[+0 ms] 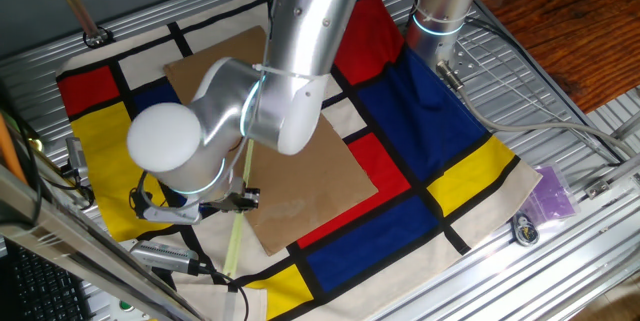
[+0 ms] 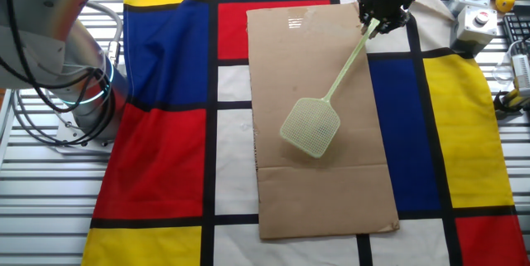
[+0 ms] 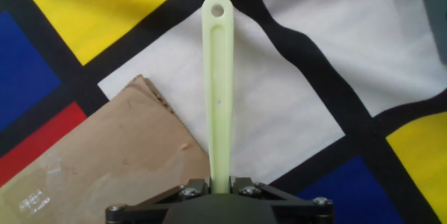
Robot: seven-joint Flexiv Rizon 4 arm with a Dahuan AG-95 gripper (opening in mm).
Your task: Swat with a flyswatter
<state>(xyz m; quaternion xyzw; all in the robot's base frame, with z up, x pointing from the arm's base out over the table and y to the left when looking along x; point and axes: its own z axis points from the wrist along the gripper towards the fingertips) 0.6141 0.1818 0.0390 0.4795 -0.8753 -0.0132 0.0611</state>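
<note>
The pale yellow-green flyswatter (image 2: 313, 123) lies with its square mesh head on the brown cardboard sheet (image 2: 323, 183), its thin handle running up to the right. My gripper (image 2: 377, 26) is shut on the handle near its middle. In the hand view the handle (image 3: 218, 77) runs up from between the jaws (image 3: 221, 185), its end hole over white cloth. In one fixed view the arm hides most of it; only stretches of handle (image 1: 238, 223) show above and below the gripper (image 1: 240, 201).
A checked cloth (image 2: 166, 150) of red, blue, yellow and white covers the table. Button boxes and coloured toys (image 2: 480, 1) stand at its corner. A purple bag (image 1: 550, 193) and a tan wooden stick (image 1: 75, 1) lie at the edges. The arm's base (image 2: 83, 108) stands beside the cloth.
</note>
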